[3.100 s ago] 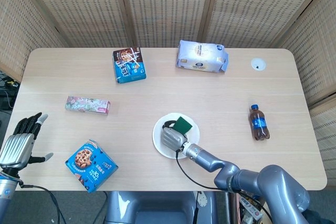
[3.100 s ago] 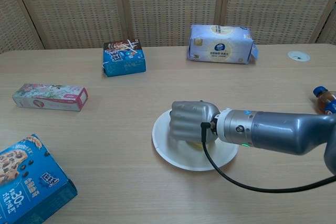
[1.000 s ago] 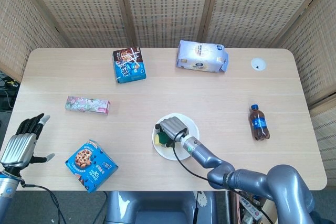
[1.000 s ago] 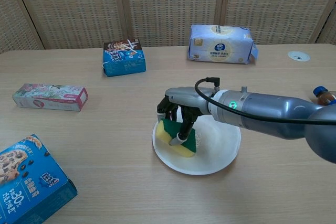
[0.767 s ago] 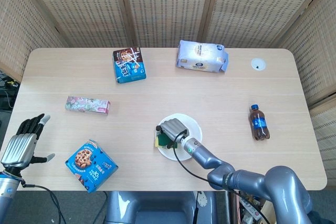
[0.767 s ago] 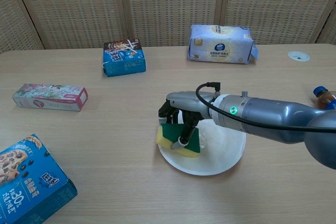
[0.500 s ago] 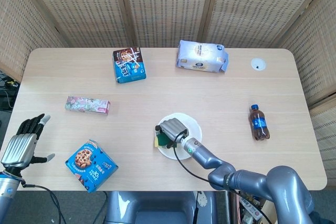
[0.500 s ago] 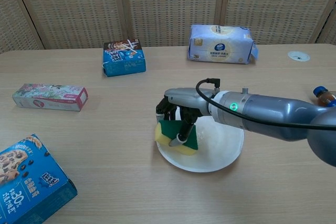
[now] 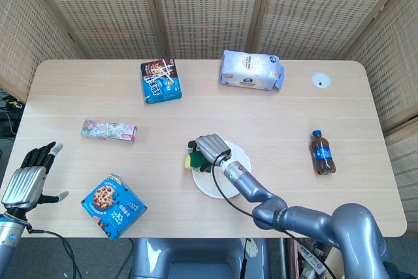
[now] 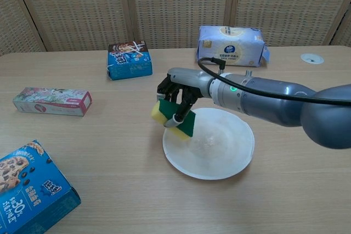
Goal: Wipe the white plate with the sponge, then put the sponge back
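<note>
The white plate [image 10: 216, 147] [image 9: 233, 176] lies near the table's front middle. My right hand [image 10: 179, 94] [image 9: 209, 146] holds the yellow and green sponge [image 10: 171, 118] [image 9: 191, 161] in the air over the plate's left rim, tilted, fingers curled around it. My left hand [image 9: 24, 178] hovers at the far left front corner in the head view, fingers apart, holding nothing; the chest view does not show it.
A blue cookie box [image 9: 113, 205] [image 10: 27, 190] sits front left, a pink flat box [image 9: 109, 131] [image 10: 52, 101] left, a blue snack box [image 9: 160, 80] [image 10: 129, 60] back left, a tissue pack [image 9: 251, 70] [image 10: 232, 38] at the back, a bottle [image 9: 321, 152] right.
My right hand has lifted the sponge off the plate and carried it up and to the left, past the plate's left rim. The left hand has not moved.
</note>
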Robot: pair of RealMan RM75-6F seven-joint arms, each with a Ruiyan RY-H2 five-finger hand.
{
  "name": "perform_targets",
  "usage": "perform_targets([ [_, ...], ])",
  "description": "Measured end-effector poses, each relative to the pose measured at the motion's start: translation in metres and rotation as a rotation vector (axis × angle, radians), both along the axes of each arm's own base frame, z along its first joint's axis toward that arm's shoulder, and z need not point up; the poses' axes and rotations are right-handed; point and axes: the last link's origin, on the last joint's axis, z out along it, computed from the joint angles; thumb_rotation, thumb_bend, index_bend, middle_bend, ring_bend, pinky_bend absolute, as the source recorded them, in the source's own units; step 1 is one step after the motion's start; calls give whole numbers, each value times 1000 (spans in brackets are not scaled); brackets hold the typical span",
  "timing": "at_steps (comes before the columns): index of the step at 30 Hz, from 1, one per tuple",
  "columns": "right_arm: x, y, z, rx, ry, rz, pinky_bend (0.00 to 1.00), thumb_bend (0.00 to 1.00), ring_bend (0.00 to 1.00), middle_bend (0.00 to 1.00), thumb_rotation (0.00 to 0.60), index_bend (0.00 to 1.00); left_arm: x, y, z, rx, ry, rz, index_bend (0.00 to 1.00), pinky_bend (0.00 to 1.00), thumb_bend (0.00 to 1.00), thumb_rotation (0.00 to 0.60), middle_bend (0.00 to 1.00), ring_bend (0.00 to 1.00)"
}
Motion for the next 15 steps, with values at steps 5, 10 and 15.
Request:
perform_targets([
  [5,-12,3,-14,17,41,-23,433,497,371,496,600,600,-1,0,0,0,0,3,0,0,0,600,0,0],
  [10,-21,9,-24,32,62,-36,433,497,371,496,600,600,-1,1,0,-2,2,4,0,0,0,600,0,0],
  [15,-24,11,-29,37,67,-39,433,496,371,496,600,600,-1,1,-1,-3,3,5,0,0,0,600,0,0],
])
